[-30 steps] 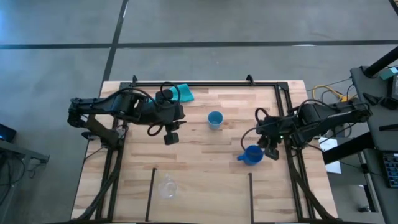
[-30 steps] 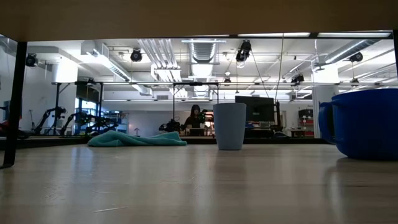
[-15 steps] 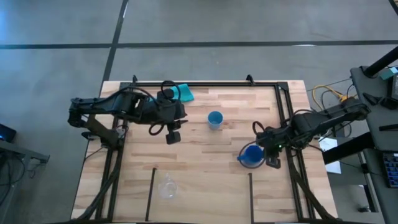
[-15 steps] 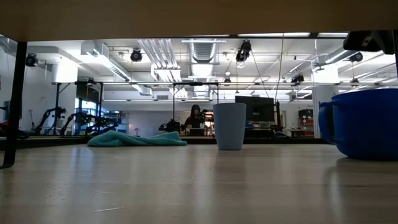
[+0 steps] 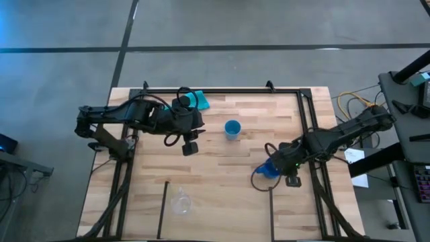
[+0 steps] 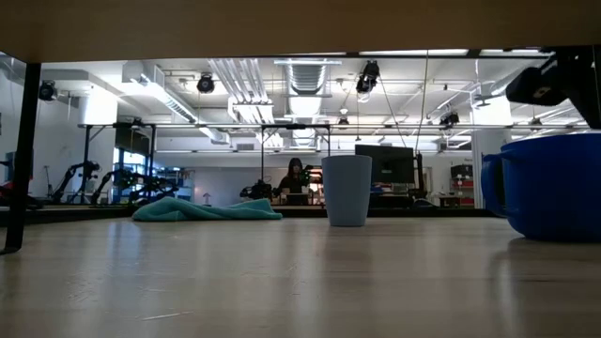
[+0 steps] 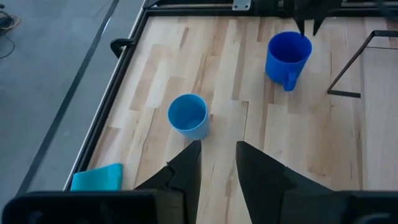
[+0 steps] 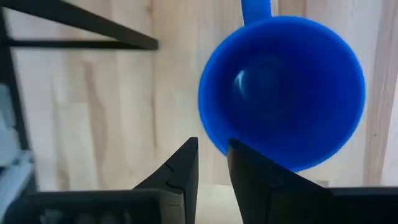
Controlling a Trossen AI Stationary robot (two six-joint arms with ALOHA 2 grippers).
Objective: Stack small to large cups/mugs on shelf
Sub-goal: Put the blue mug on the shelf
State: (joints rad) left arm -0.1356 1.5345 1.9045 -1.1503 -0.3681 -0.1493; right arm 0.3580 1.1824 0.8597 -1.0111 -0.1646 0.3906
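The dark blue mug [image 5: 270, 171] stands upright on its base on the wood, right of the table's middle, its handle [image 8: 255, 9] pointing away from the right arm. My right gripper [image 8: 212, 155] hovers over the mug's rim, open by a narrow gap; the low view shows it [image 6: 554, 80] above the mug [image 6: 554, 188]. My left gripper [image 5: 189, 147] hangs open left of the light blue handleless cup [image 5: 232, 128], also seen as the light blue cup [image 7: 188, 115]. The tiny clear cup [image 5: 180, 202] stands on the shelf [image 5: 222, 212], between two short black rods.
A teal cloth [image 5: 200, 101] lies by the far rail. Black rails [image 5: 222, 91] frame the table's far and side edges. One short black rod [image 5: 271, 210] stands just nearside of the mug; the other [image 5: 164, 208] is left of the clear cup. A person sits far behind.
My right gripper has moved toward the table's near edge and a little left, coming down over the dark blue mug's rim; it now shows in the low view above the mug. The mug and both cups have stayed where they were.
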